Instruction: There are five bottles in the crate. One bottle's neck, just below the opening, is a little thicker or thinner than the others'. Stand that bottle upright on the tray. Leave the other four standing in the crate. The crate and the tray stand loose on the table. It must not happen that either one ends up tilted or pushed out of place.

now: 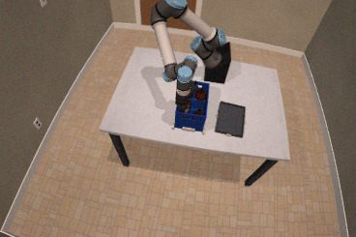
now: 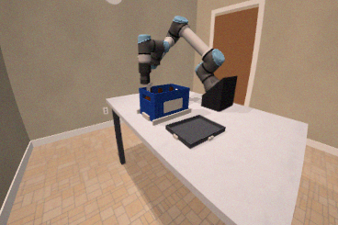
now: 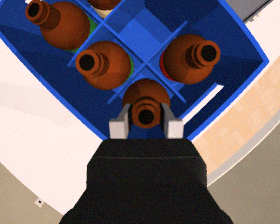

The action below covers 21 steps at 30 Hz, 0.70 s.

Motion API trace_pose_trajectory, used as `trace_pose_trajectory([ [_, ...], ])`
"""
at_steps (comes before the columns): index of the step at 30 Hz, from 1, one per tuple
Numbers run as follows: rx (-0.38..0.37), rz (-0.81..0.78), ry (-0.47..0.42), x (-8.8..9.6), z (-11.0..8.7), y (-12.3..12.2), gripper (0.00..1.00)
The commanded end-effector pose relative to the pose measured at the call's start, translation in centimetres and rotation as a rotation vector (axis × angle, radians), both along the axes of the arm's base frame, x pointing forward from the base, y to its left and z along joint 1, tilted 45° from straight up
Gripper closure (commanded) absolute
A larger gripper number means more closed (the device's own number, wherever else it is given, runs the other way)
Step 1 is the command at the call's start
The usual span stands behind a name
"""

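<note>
A blue crate [image 1: 201, 121] [image 2: 162, 107] [image 3: 220, 26] stands on the white table and holds several brown bottles in its cells. My gripper [image 3: 146, 112] [image 1: 182, 102] [image 2: 145, 83] reaches down into the crate's corner cell and is shut on the neck of one brown bottle [image 3: 145, 104], which stands in its cell. The dark tray [image 1: 230, 119] [image 2: 196, 130] lies flat beside the crate and is bare.
A black box [image 1: 218, 64] [image 2: 220, 93] holds the arm's base at the back of the table [image 1: 145, 86] [image 2: 257, 155]. One crate cell [image 3: 144, 32] holds no bottle. The crate stands near the table's front edge in the top view.
</note>
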State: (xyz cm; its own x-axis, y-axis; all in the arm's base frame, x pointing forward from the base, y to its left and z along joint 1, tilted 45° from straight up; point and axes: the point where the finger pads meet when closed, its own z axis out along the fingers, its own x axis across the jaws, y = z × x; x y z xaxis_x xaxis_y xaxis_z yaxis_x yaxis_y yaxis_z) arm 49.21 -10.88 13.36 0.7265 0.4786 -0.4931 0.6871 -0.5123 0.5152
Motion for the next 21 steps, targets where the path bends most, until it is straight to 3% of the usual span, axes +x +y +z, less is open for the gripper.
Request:
trace_pose_trajectory([
  [1, 0.001, 0.002, -0.002, 0.0, 0.2, 0.2, 1.00],
  [21, 0.000, 0.002, -0.005, 0.2, 1.3, 1.3, 1.00],
])
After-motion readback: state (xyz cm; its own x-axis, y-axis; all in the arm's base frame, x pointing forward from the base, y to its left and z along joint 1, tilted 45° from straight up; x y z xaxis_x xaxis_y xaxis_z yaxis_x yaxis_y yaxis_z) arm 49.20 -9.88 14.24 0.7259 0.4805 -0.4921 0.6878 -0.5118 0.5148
